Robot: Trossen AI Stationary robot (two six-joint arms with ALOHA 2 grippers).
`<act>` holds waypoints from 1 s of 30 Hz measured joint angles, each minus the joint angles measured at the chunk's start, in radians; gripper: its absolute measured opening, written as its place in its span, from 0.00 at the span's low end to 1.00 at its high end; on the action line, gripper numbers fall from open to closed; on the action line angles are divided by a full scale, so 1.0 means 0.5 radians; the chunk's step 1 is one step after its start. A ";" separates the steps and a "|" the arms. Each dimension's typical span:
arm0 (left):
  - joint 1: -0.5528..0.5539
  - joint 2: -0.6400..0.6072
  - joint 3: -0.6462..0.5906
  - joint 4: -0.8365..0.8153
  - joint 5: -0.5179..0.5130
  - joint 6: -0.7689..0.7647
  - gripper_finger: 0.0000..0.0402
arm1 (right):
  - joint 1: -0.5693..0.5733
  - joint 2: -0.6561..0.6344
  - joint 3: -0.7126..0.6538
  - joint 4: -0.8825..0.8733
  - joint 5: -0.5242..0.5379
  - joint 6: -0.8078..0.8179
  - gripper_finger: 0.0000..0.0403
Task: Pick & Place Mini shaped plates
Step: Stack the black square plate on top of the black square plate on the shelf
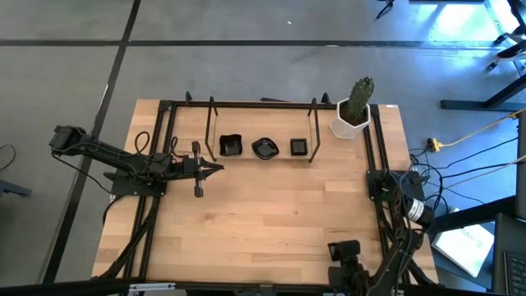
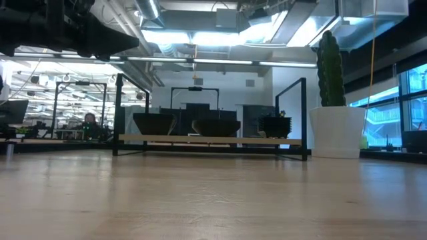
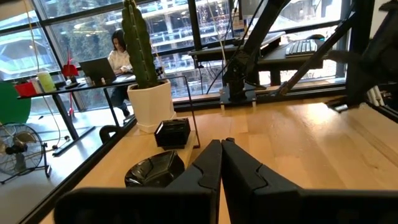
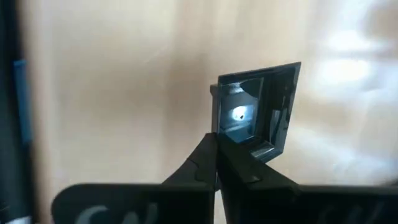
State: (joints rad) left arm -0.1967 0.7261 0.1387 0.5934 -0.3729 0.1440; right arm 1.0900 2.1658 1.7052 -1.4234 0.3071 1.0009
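right end effector [image 4: 216, 146]: fingers pressed together, pinching edge of small square plate [image 4: 258, 112], tilted above worktop [image 4: 124, 81] | left end effector [image 3: 221, 149]: fingers together, empty; plate stacks [image 3: 155, 169] just ahead.

Right gripper [image 4: 217, 163]: dark fingers [image 4: 198, 163] pressed together, pinching the edge of a small square glossy black plate [image 4: 255, 112] above blurred wooden counter [image 4: 112, 93].

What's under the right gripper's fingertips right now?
A small square black plate shows just past the shut right gripper, above bare wooden table. The fingers cover its near edge and pinch it.
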 joint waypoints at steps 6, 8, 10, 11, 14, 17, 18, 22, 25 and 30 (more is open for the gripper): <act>0.000 0.000 0.000 -0.001 0.000 0.000 0.02 | -0.187 -0.028 0.263 -0.274 0.467 -0.195 0.01; 0.000 0.000 0.000 -0.003 0.000 0.000 0.02 | -0.278 -0.075 0.294 -0.232 0.612 -0.366 0.01; 0.000 0.001 0.001 -0.025 0.000 0.000 0.02 | -0.374 -0.125 0.311 -0.270 0.779 -0.496 0.01; 0.000 0.001 0.001 -0.030 0.000 0.000 0.01 | -0.422 -0.152 0.308 -0.306 0.857 -0.562 0.01; 0.000 0.001 0.002 -0.055 0.000 0.000 0.01 | -0.593 -0.301 0.243 -0.284 1.008 -0.868 0.01; 0.000 0.001 0.002 -0.060 0.000 0.000 0.01 | -0.804 -0.487 0.200 -0.292 1.111 -1.023 0.01; 0.000 0.000 0.002 -0.060 0.000 0.006 0.02 | -0.875 -0.548 0.177 -0.285 1.128 -1.090 0.01; 0.000 0.000 0.002 -0.058 0.000 0.036 0.02 | -1.206 -0.783 0.037 -0.081 0.976 -1.459 0.01; 0.000 0.000 0.002 -0.057 0.000 0.037 0.01 | -1.469 -0.923 -0.097 0.189 0.733 -1.749 0.01; 0.000 0.000 0.002 -0.057 0.000 0.036 0.01 | -1.856 -0.973 -0.274 0.384 0.411 -2.065 0.01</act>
State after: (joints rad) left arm -0.1967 0.7261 0.1394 0.5648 -0.3729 0.1619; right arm 0.1619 1.6794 1.5684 -1.2313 0.5127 -0.0317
